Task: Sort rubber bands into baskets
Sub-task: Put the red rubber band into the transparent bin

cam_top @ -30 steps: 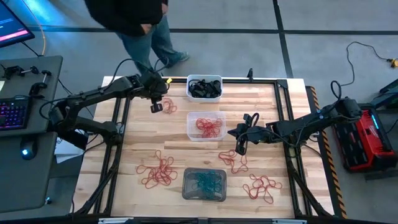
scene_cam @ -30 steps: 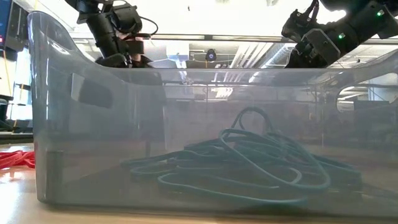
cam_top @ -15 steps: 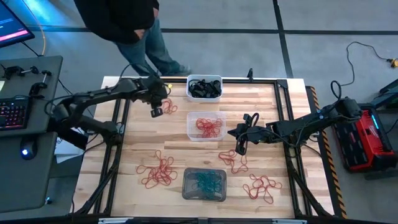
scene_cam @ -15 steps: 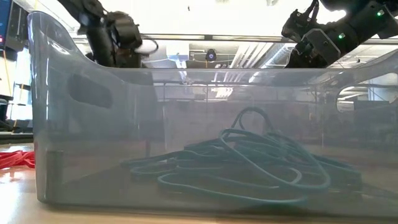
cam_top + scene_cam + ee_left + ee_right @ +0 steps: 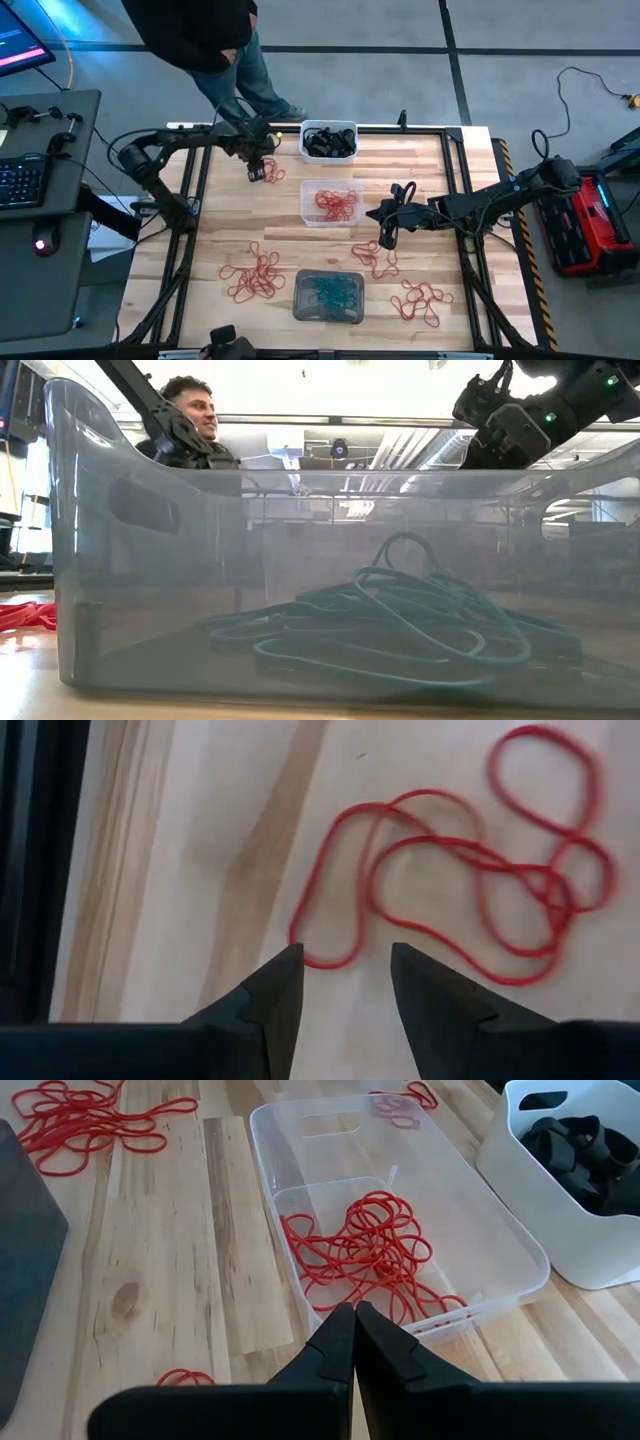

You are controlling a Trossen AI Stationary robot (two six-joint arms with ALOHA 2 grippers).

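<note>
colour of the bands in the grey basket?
Blue-teal bands, clearest through the grey basket wall in the low view.

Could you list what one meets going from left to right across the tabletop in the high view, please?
Left end effector above a few red bands → clear basket of red bands → right end effector → red bands loose near the right front.

The left end effector [image 5: 257, 171] has moved a little closer to the white basket [image 5: 328, 141], and its fingers, which were more closed before, now stand apart over a small bunch of red rubber bands [image 5: 470, 890] on the counter [image 5: 420, 180]. The left arm's elbow has swung closer to that basket. In the low view, a person's head [image 5: 190, 405] now shows where the left arm's wrist was before.
</note>
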